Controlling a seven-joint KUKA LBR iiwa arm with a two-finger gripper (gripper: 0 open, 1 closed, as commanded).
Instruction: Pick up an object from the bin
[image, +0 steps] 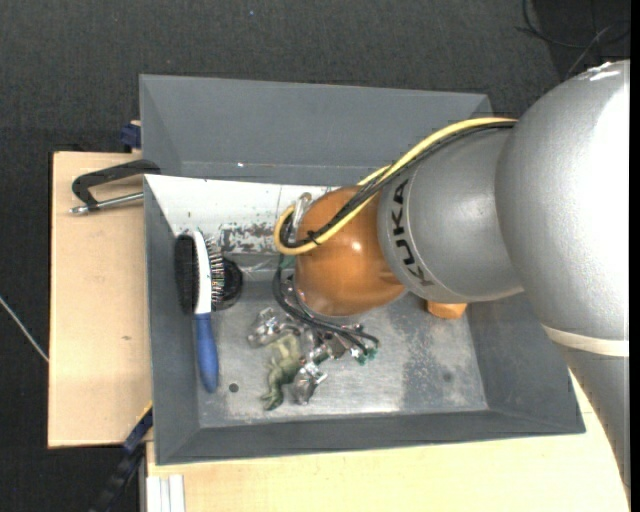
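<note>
Grey metal bin (470, 370): holds all that follows; its floor is mostly bare to the right of the pincer (312, 348).
Brush (205, 335): blue handle, white head with black bristles. It lies lengthwise along the wall well to the left of the pincer, apart from it.
Black round thing (229, 283): up and to the left of the pincer, just beside the head of the brush. It is too dark to say what it is.
Green toy animal (283, 375): small, olive and legged, perhaps a lizard. It lies just below and to the left of the pincer and is the nearest loose thing to it. Whether the two touch I cannot tell.
Pincer: low in the middle of the bin, with bright metal parts and dark cables showing under the orange cover (340, 262). How far open it stands I cannot tell, and nothing can be seen gripped in it.
Orange cover: part of the wrist, directly above the pincer, hiding much of it.
Orange piece (447, 309): small, peeking from under the arm (470, 220), to the right of the pincer and apart from it.
Arm: broad and grey, reaching in from the right.
Done, as I judge it: the pincer is down among the things, close over the toy animal.
Left, as I judge it: a sure hold on one thing, then lifting it out of the bin.
</note>
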